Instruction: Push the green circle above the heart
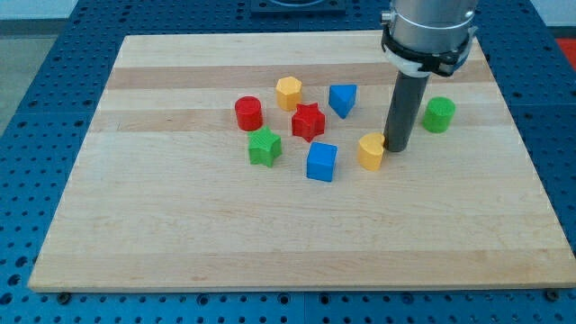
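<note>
The green circle is a short green cylinder at the view's right on the wooden board. The yellow heart lies to its lower left, near the board's middle. My tip stands on the board right beside the heart's right edge, touching or nearly touching it. The green circle is to the tip's upper right, about a block's width away and apart from it.
A cluster lies to the left: blue triangular block, red star, yellow hexagon, red cylinder, green star, blue cube. The board's right edge is near the green circle.
</note>
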You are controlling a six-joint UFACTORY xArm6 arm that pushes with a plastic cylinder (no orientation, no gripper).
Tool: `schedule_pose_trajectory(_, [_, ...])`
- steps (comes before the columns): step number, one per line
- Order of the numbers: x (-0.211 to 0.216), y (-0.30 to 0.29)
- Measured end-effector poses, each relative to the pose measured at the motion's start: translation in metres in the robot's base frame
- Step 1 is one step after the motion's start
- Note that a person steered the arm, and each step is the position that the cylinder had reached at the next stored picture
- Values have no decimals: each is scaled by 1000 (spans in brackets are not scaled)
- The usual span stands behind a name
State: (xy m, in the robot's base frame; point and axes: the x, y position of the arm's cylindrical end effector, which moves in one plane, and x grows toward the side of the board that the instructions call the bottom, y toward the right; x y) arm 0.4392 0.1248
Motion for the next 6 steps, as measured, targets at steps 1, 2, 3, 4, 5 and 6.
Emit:
schedule_pose_trajectory(1, [0,19])
schedule_pose_trajectory(2, [0,61])
schedule_pose_trajectory(3, [0,108])
schedule_pose_trajectory(4, [0,157])
schedule_pose_trajectory(5, [-11,184])
schedule_pose_trajectory(6, [-34,184])
